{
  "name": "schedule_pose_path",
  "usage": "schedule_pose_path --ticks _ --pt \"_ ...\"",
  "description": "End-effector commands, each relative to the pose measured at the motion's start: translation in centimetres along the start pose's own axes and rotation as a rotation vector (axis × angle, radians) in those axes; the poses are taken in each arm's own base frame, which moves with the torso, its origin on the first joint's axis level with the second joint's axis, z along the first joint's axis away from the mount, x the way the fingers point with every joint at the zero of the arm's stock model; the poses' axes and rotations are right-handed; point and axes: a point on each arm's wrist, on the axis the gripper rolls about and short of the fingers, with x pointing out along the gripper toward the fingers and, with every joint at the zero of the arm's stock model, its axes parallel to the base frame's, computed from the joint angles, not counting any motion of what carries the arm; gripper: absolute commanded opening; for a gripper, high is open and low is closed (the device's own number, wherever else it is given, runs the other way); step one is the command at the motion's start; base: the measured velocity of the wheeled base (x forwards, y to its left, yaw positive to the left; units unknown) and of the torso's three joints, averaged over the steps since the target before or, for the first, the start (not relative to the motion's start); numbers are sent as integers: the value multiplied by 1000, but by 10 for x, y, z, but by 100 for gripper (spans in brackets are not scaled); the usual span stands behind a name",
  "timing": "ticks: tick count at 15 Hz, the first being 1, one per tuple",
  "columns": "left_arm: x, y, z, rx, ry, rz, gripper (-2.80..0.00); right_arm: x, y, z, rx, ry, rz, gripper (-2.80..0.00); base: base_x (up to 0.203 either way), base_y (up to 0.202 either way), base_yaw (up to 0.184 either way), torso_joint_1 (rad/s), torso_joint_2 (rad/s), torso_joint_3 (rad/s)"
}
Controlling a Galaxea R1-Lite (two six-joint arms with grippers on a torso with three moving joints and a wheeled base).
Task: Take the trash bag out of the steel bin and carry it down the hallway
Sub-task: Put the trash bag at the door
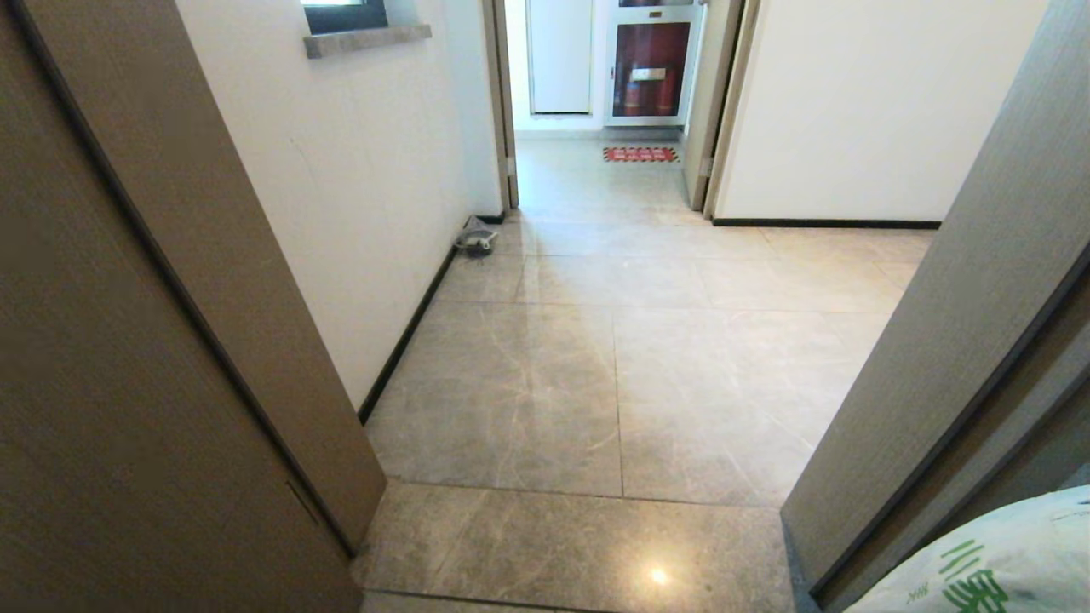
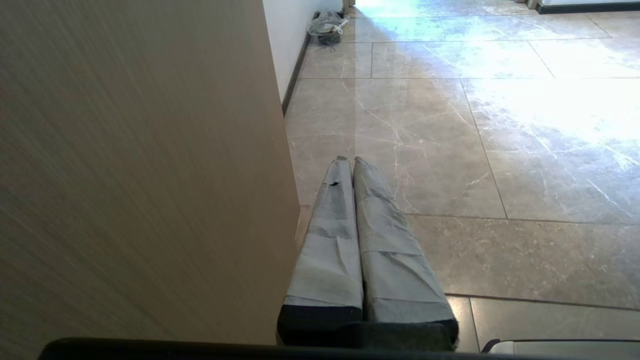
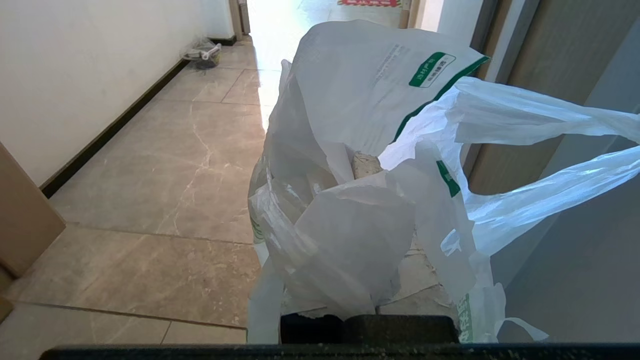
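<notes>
The trash bag (image 3: 360,150) is thin white plastic with green print. It hangs bunched around my right gripper (image 3: 369,170), which is shut on it, and its loop handles trail off to one side. One taped fingertip (image 3: 365,164) pokes out through the folds. A corner of the trash bag (image 1: 1005,562) shows at the lower right of the head view. My left gripper (image 2: 350,160) is shut and empty, held out over the hallway floor (image 2: 450,150) beside a brown door panel (image 2: 140,175). The steel bin is out of view.
I stand in a doorway, with a brown door panel (image 1: 128,340) on the left and a grey jamb (image 1: 954,340) on the right. The tiled hallway (image 1: 613,358) runs ahead to a red mat (image 1: 640,154) and a fire cabinet (image 1: 651,68). A small greyish bag (image 1: 477,240) lies against the left wall.
</notes>
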Motion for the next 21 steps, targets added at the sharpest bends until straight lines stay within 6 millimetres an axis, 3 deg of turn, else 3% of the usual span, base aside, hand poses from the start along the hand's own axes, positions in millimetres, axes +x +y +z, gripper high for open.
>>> schedule_pose_path --ticks 1,5,21 --pt "0 0 0 0 1 0 -280 2 1 -11 -1 40 3 -280 0 0 0 0 0 0" --pt "0 0 0 -26 -2 4 -280 2 1 -11 0 40 4 -280 31 0 0 2 0 1" --pt "0 0 0 -35 -1 6 -280 2 1 -11 0 40 4 -280 192 0 0 2 3 2"
